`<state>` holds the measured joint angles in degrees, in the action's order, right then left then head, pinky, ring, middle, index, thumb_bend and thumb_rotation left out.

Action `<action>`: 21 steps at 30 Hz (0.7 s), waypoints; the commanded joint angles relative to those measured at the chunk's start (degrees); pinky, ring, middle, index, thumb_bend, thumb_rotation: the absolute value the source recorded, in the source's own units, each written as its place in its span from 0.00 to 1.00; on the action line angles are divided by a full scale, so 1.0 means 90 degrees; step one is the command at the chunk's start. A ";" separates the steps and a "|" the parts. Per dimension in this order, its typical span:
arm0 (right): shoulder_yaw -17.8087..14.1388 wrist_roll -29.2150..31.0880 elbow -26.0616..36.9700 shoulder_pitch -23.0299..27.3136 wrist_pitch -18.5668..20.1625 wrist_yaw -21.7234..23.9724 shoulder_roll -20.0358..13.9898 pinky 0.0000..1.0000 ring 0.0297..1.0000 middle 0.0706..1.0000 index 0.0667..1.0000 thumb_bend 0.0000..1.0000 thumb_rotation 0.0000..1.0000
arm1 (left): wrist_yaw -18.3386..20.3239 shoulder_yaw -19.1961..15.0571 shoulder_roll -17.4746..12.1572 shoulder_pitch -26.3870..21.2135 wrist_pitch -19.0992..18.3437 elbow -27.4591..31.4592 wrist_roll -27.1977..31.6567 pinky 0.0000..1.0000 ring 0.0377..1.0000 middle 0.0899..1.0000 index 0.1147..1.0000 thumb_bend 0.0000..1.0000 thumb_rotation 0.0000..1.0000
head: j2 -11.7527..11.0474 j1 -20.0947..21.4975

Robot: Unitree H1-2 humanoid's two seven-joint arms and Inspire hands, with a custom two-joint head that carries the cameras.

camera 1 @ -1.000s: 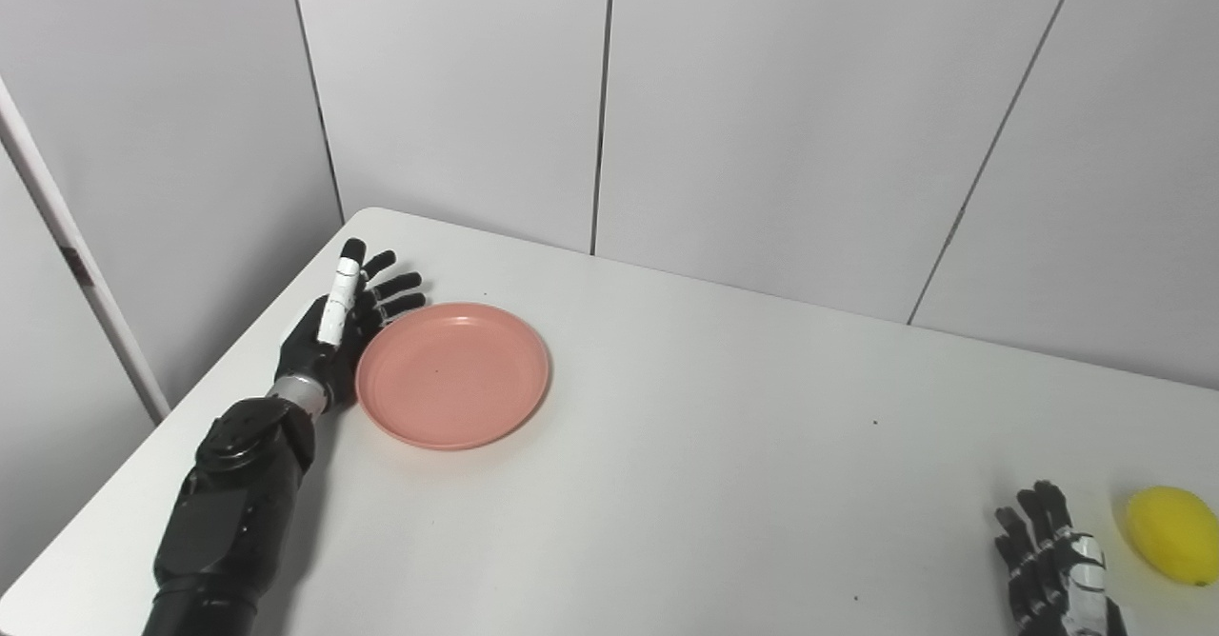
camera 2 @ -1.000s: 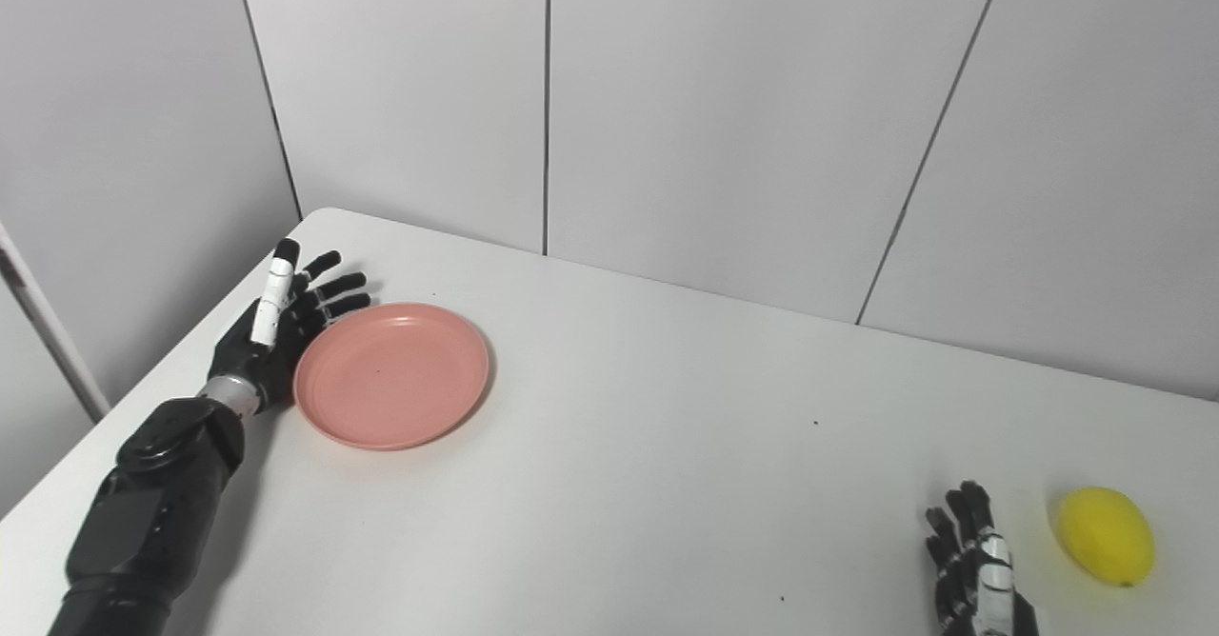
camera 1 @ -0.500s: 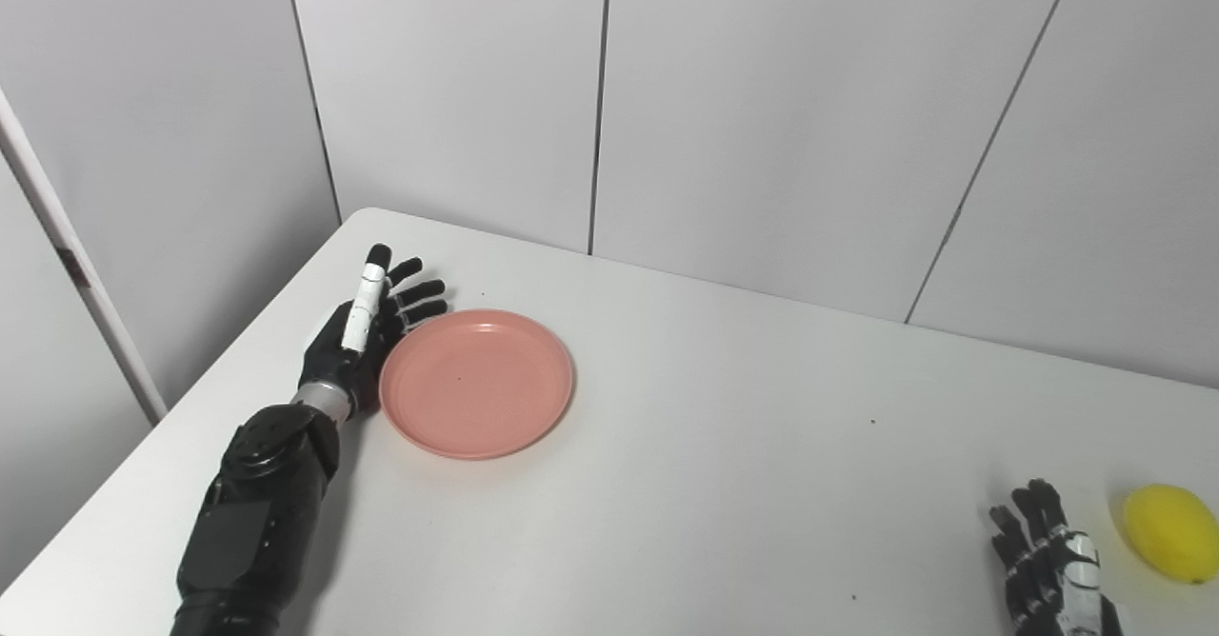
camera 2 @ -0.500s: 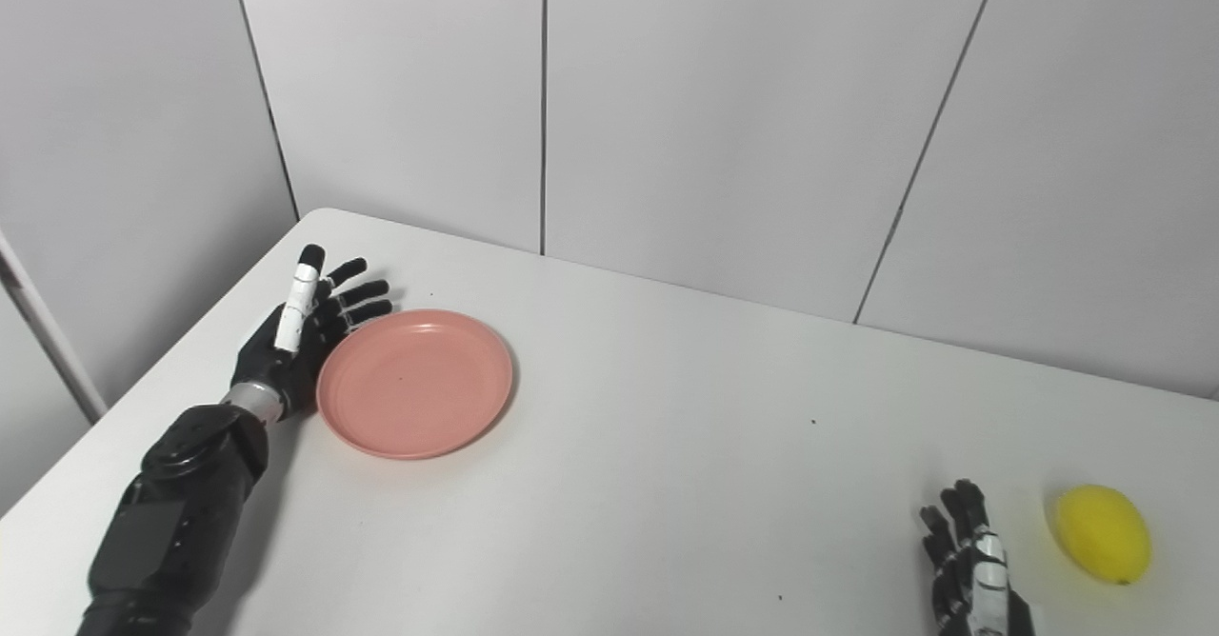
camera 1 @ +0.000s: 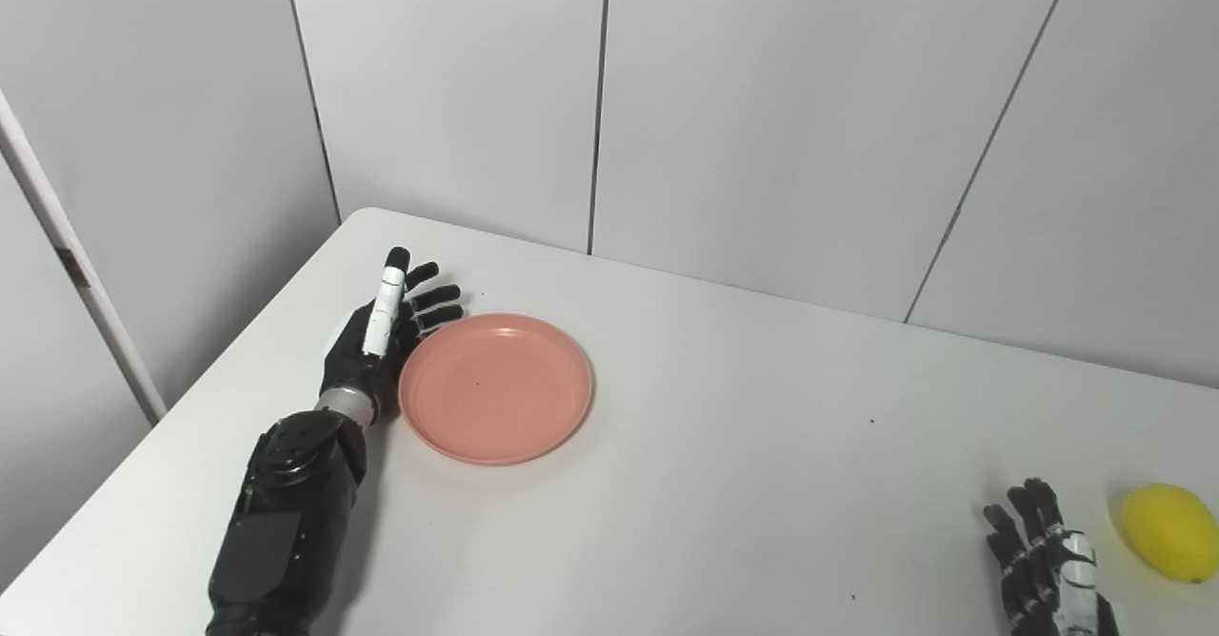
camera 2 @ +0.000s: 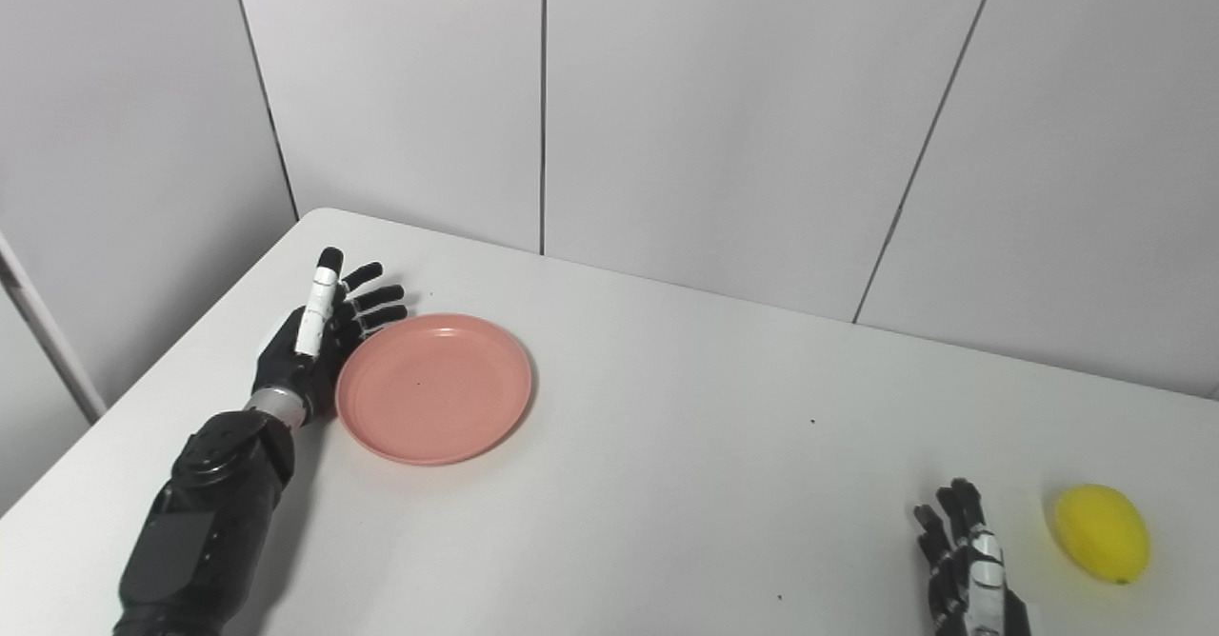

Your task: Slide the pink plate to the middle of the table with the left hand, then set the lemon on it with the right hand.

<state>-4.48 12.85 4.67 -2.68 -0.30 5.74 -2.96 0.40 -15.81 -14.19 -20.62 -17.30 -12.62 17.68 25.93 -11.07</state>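
Note:
A round pink plate (camera 1: 496, 387) lies flat on the left part of the white table (camera 1: 743, 446). My left hand (camera 1: 381, 341) stands on edge against the plate's left rim, open, fingers stretched along the rim toward the wall. A yellow lemon (camera 1: 1169, 531) rests near the right edge of the table. My right hand (camera 1: 1048, 569) sits open on the table just left of the lemon, apart from it, fingers spread and pointing away from me. Its wrist is cut off by the picture's bottom edge.
Grey wall panels (camera 1: 762, 112) rise right behind the table's far edge. The table's left edge (camera 1: 209, 379) runs close to my left arm, with a white post (camera 1: 76, 265) beyond it.
My left hand has pushed the pink plate to the right, staying against its left rim. The right hand and the lemon have kept their places.

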 commanded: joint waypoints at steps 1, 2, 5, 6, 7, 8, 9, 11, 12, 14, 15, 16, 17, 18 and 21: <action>0.0069 0.0053 -0.0277 -0.0261 0.0046 0.0021 0.0142 0.99 0.93 0.96 0.95 0.61 1.00 | -0.0119 0.0073 0.0063 0.0001 -0.0208 0.0126 -0.0122 0.72 0.72 0.72 0.79 0.93 0.89 | 0.0004 -0.0008; 0.0069 0.0051 -0.0277 -0.0260 0.0042 0.0019 0.0144 0.99 0.93 0.96 0.95 0.61 1.00 | -0.0132 0.0083 0.0079 0.0006 -0.0220 0.0149 -0.0142 0.71 0.72 0.72 0.79 0.93 0.89 | 0.0010 -0.0013; 0.0074 0.0044 -0.0296 -0.0251 0.0036 0.0029 0.0137 0.98 0.93 0.95 0.94 0.61 1.00 | -0.0138 0.0160 0.0123 -0.0004 -0.0213 0.0123 -0.0234 0.72 0.72 0.72 0.79 0.93 0.89 | 0.0011 -0.0006; 0.0078 0.0037 -0.0293 -0.0251 0.0040 0.0029 0.0135 0.98 0.93 0.96 0.94 0.61 1.00 | -0.0143 0.0174 0.0132 -0.0014 -0.0209 0.0095 -0.0247 0.72 0.71 0.71 0.79 0.93 0.88 | 0.0011 -0.0006; 0.0083 0.0031 -0.0277 -0.0255 0.0055 0.0025 0.0137 0.98 0.93 0.96 0.94 0.61 1.00 | -0.0154 0.0193 0.0152 -0.0026 -0.0213 0.0079 -0.0257 0.72 0.71 0.71 0.79 0.93 0.88 | 0.0019 -0.0005; 0.0086 0.0028 -0.0264 -0.0259 0.0065 0.0022 0.0140 0.98 0.93 0.96 0.94 0.61 1.00 | -0.0160 0.0205 0.0167 -0.0032 -0.0217 0.0073 -0.0265 0.72 0.71 0.72 0.79 0.93 0.88 | 0.0019 -0.0006; 0.0088 0.0039 -0.0254 -0.0262 0.0067 0.0030 0.0140 0.98 0.93 0.96 0.94 0.61 1.00 | -0.0183 0.0227 0.0203 -0.0041 -0.0223 0.0071 -0.0280 0.72 0.71 0.72 0.79 0.93 0.88 | 0.0030 -0.0001; 0.0089 0.0053 -0.0248 -0.0265 0.0065 0.0037 0.0143 0.99 0.93 0.96 0.95 0.60 1.00 | -0.0205 0.0269 0.0262 -0.0042 -0.0219 0.0066 -0.0296 0.71 0.71 0.71 0.78 0.93 0.88 | 0.0042 0.0009; 0.0088 0.0055 -0.0249 -0.0265 0.0063 0.0037 0.0146 0.99 0.93 0.96 0.95 0.60 1.00 | -0.0207 0.0288 0.0284 -0.0038 -0.0213 0.0065 -0.0299 0.72 0.72 0.72 0.79 0.93 0.88 | 0.0042 0.0009; 0.0092 0.0043 -0.0275 -0.0260 0.0028 0.0041 0.0146 0.99 0.93 0.96 0.95 0.60 1.00 | -0.0155 0.0350 0.0340 -0.0018 -0.0155 0.0024 -0.0303 0.75 0.75 0.76 0.80 0.93 0.87 | 0.0049 0.0018; 0.0097 0.0035 -0.0278 -0.0262 0.0021 0.0043 0.0145 0.99 0.93 0.96 0.95 0.60 1.00 | -0.0129 0.0380 0.0364 -0.0017 -0.0129 -0.0022 -0.0306 0.77 0.76 0.77 0.82 0.93 0.87 | 0.0054 0.0027; 0.0100 0.0029 -0.0278 -0.0265 0.0018 0.0044 0.0143 0.99 0.93 0.96 0.95 0.60 1.00 | -0.0113 0.0399 0.0379 -0.0018 -0.0113 -0.0053 -0.0308 0.77 0.77 0.77 0.82 0.93 0.87 | 0.0054 0.0027; 0.0103 0.0033 -0.0272 -0.0267 0.0026 0.0049 0.0143 0.99 0.93 0.96 0.95 0.60 1.00 | -0.0083 0.0399 0.0416 -0.0024 -0.0119 -0.0093 -0.0261 0.78 0.77 0.78 0.82 0.93 0.87 | 0.0058 0.0035; 0.0106 0.0037 -0.0268 -0.0268 0.0032 0.0051 0.0143 0.99 0.94 0.96 0.95 0.59 1.00 | -0.0063 0.0397 0.0441 -0.0029 -0.0123 -0.0120 -0.0225 0.81 0.79 0.80 0.83 0.92 0.86 | 0.0058 0.0035; 0.0114 0.0026 -0.0264 -0.0268 0.0043 0.0045 0.0143 0.99 0.94 0.96 0.94 0.59 1.00 | -0.0020 0.0426 0.0510 -0.0028 -0.0081 -0.0190 -0.0204 0.83 0.81 0.82 0.84 0.90 0.85 | 0.0064 0.0056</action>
<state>-4.14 12.74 4.76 -2.72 -0.30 5.85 -2.83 -0.23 -12.73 -10.44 -21.32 -16.89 -12.81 15.96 26.46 -10.55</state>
